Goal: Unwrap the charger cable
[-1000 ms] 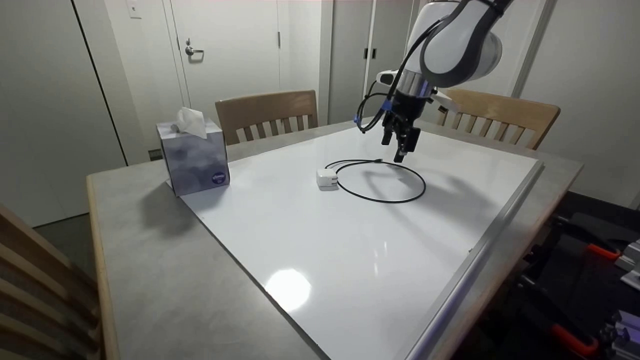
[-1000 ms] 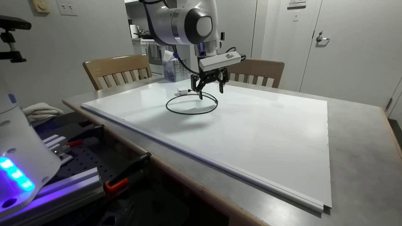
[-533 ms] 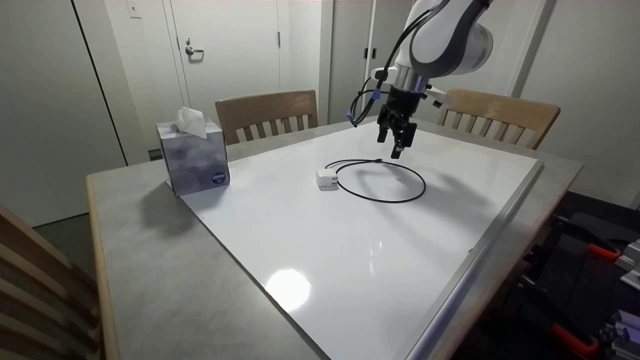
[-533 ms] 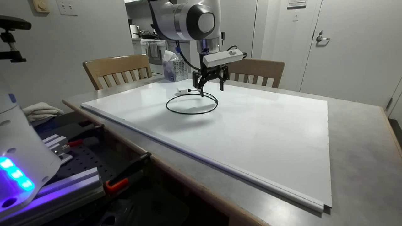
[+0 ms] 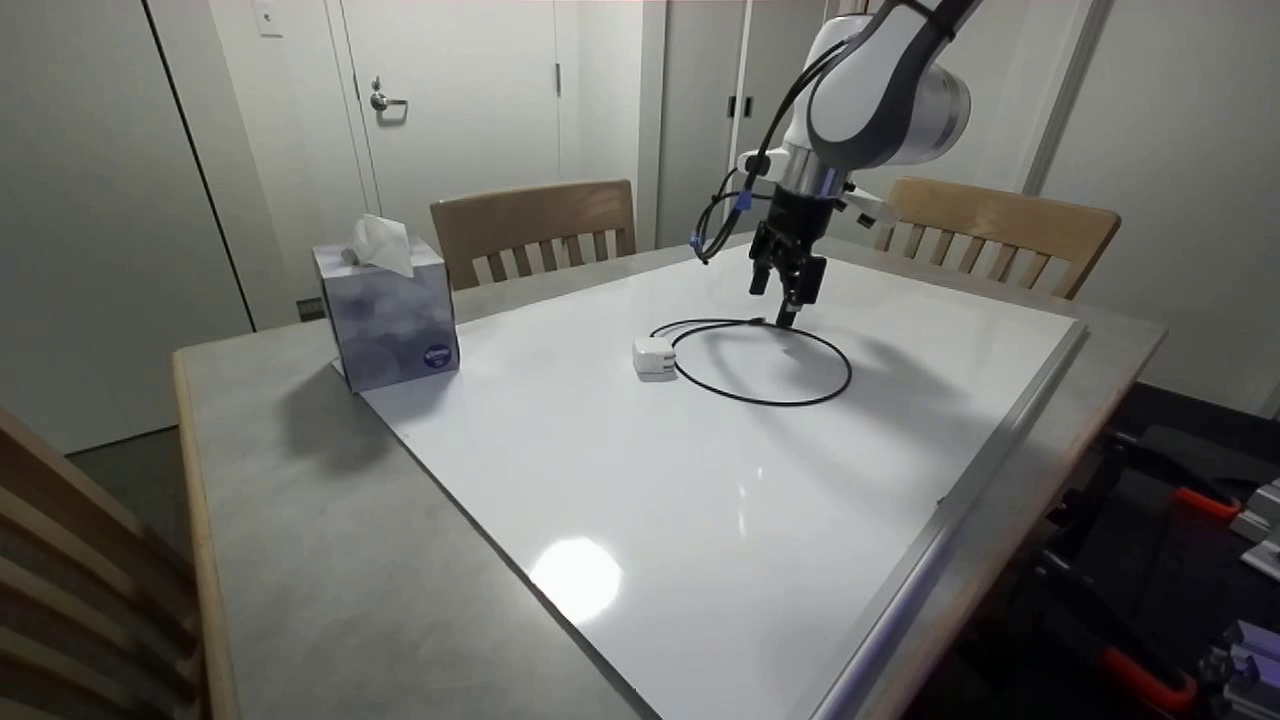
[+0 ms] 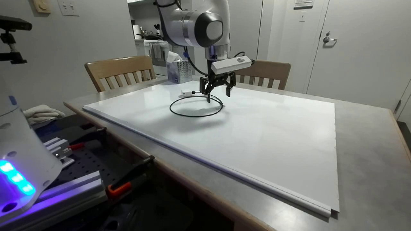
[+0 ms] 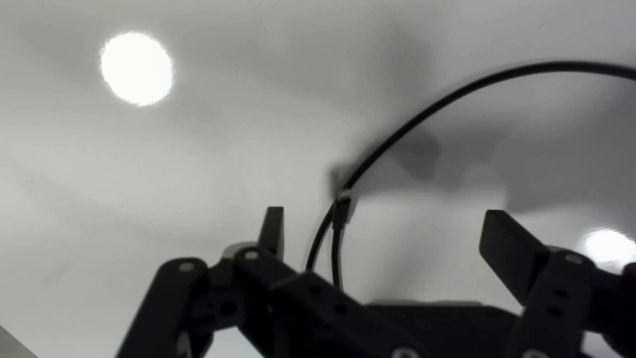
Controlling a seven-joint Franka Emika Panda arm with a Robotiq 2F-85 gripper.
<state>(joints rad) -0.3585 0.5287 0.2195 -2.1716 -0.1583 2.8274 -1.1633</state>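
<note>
The black two-fingered gripper (image 7: 383, 218) stands spread wide, holding nothing, over a glossy white rectangular board (image 5: 690, 490). On the board, the long, thin black charger cable (image 5: 785, 404) lies in a round loop. In an exterior view, the small white cube-shaped plug (image 5: 653, 356) sits just beside the loop at nine o'clock, while the gripper hangs at twelve; farther toward nine o'clock stands the blue cardboard tissue box (image 5: 392, 320).

Cable (image 7: 566, 66) on whiteboard (image 5: 690, 480) on table (image 5: 380, 570)

The wrist view's right edge crops the charger cable (image 7: 417, 119), which the pincer (image 7: 384, 219) partly hides.
</note>
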